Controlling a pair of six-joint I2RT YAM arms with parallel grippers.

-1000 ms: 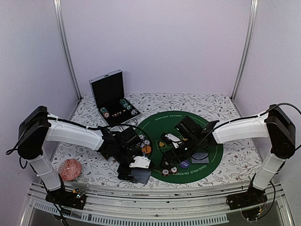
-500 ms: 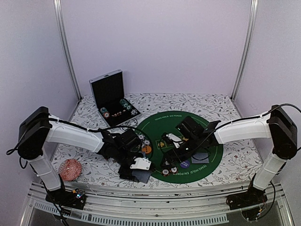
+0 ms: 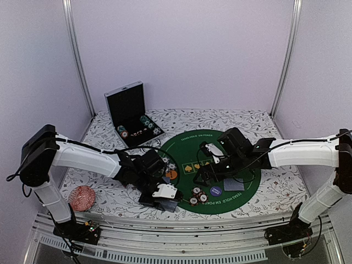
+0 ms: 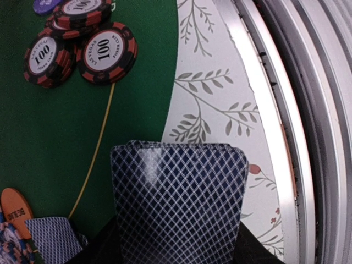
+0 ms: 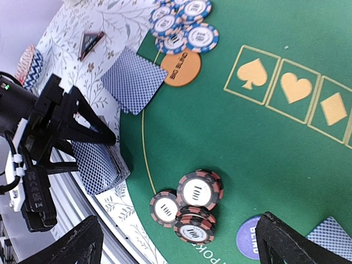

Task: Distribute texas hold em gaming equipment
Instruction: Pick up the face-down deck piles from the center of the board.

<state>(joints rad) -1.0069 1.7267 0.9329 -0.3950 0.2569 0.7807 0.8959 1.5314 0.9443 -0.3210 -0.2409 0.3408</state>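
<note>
Leftmost, the left hand [image 3: 160, 197] is clamped on the card deck [image 4: 179, 203] above the near rim of the counter [image 4: 209, 110]; a loose grip could spill cards onto the metal rail [image 4: 297, 110]; rightward, the chip stacks [image 5: 190, 209] sit close, easily knocked; the right hand [image 5: 181, 243] hovers with fingers apart, empty, above open green mat [image 5: 258, 143].

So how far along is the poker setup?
Done: red chips, blue chips, orange button, purple button and some cards laid out around the mat. In hand: left hand grips the deck; right hand open, empty. Left: likely more dealing; the case holds undistributed chips.
</note>
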